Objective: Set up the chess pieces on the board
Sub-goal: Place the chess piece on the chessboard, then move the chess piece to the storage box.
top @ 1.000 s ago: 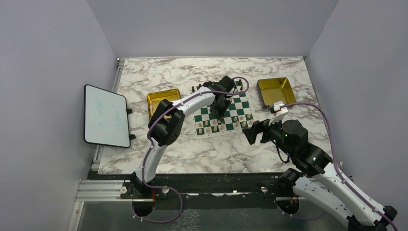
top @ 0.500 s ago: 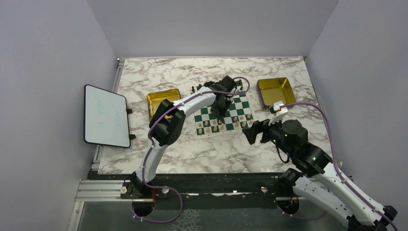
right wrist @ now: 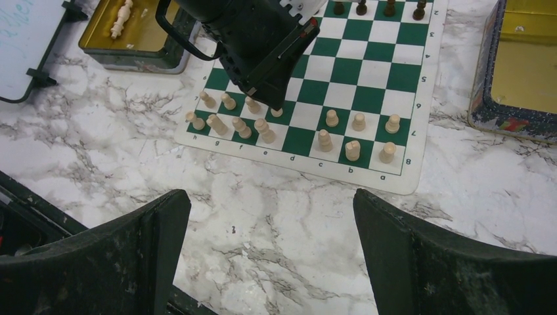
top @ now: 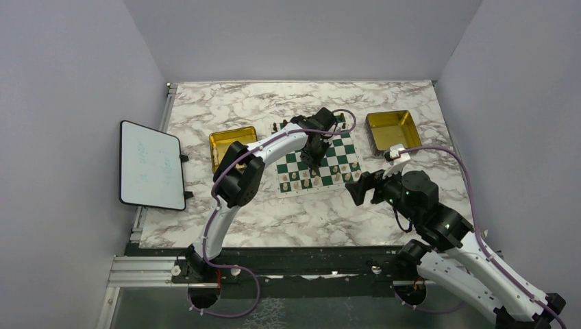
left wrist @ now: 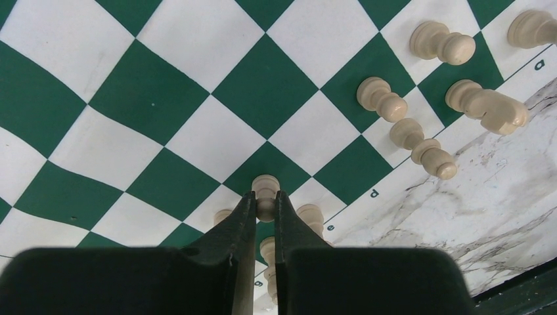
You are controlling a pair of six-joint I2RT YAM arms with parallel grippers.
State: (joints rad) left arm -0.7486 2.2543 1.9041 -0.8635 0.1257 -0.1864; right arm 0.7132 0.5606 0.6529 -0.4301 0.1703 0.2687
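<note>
The green and white board [top: 347,149] lies mid-table, also seen in the right wrist view [right wrist: 368,72]. Several cream chess pieces [right wrist: 358,121] stand in its two near rows, some in the left wrist view [left wrist: 378,98]. My left gripper [left wrist: 265,197] reaches down over the board [left wrist: 197,138], its jaws nearly shut at a cream pawn [left wrist: 265,186] that stands upright on a square in the second row. My right gripper [right wrist: 271,200] hangs open and empty over bare marble in front of the board. From above, the left gripper [top: 312,163] is over the board and the right gripper [top: 356,188] near its front right corner.
A gold tray [right wrist: 98,39] left of the board holds a cream piece [right wrist: 123,16]. Another gold tray [right wrist: 525,65] stands at the right. Dark pieces [right wrist: 361,8] line the far rows. A white tablet [top: 151,164] hangs off the table's left edge.
</note>
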